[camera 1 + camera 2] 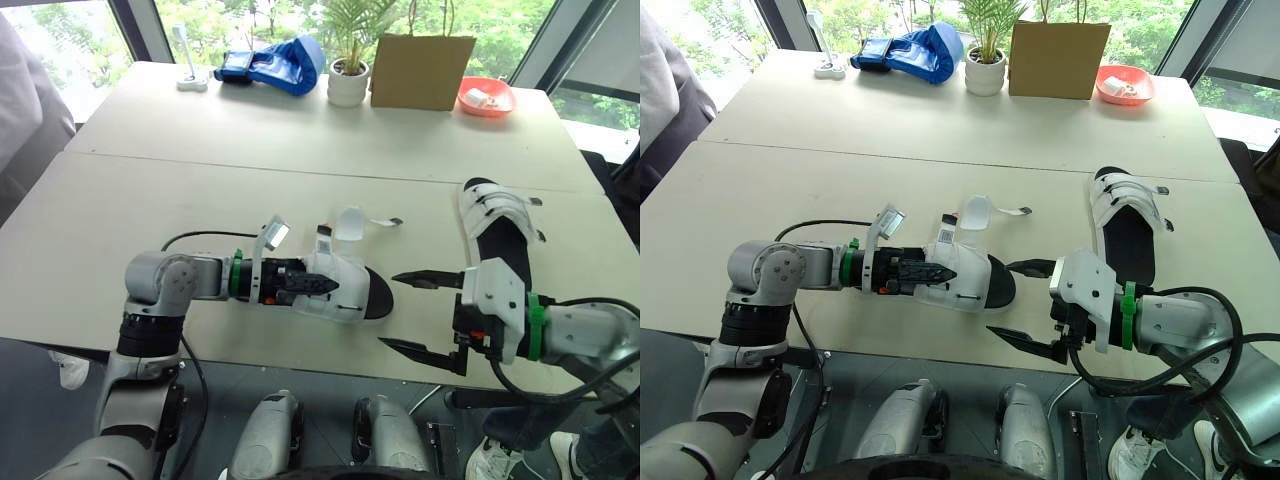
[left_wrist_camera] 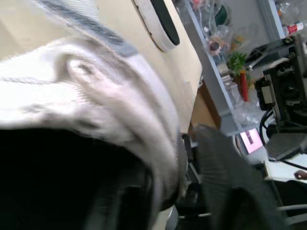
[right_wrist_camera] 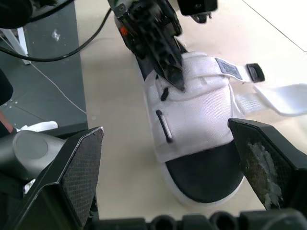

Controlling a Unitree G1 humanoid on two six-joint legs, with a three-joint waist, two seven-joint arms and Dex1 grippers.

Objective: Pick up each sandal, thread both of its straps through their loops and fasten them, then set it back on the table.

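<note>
Sandal [image 1: 345, 285], beige table [image 1: 200, 140] — windows [image 1: 500, 20] behind

Part of near sandal [image 1: 352, 292] hidden under left gripper [image 1: 325, 285], end of far sandal [image 1: 505, 235] behind right gripper [image 1: 390, 310]

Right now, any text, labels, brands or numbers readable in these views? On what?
Nothing can be read as text.
Grey tag on the strap of the near sandal: printed marks, too blurred to read.
Brown paper bag at the far edge of the table: no print visible on its face.
Pink screen beyond the table: too blurred to read.
</note>
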